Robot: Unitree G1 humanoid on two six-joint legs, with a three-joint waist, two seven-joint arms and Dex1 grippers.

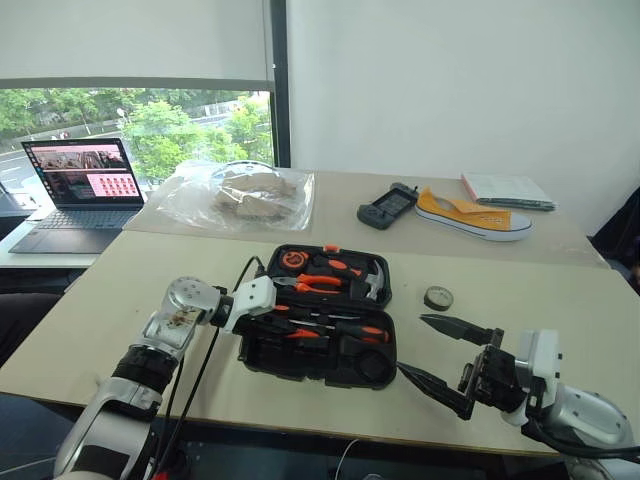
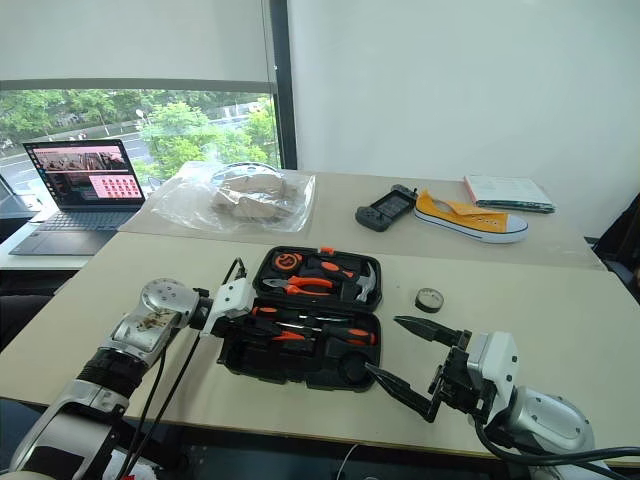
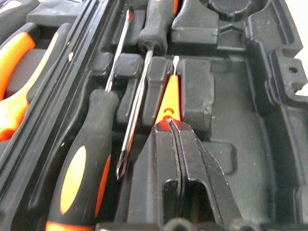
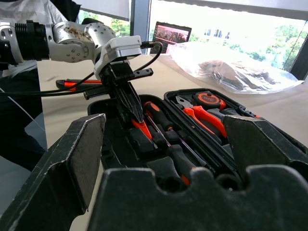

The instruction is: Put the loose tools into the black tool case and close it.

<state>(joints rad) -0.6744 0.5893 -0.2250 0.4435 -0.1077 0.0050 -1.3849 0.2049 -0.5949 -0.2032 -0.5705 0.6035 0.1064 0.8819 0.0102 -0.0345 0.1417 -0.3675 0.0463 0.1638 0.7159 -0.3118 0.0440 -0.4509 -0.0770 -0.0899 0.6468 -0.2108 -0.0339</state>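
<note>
Left wrist view: tester screwdriver [image 3: 169, 94] pinched in left tool [image 3: 169, 126].

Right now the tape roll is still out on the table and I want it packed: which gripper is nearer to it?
Right. The right gripper, open, sits just short of the tape roll; the left gripper is across the tool case.

Left gripper [image 3: 174, 126], fingers closed, is pinching the slim orange tester screwdriver [image 3: 169, 94] over the tool case [image 3: 250, 120]; two screwdrivers [image 3: 96, 144] are lying alongside.
</note>
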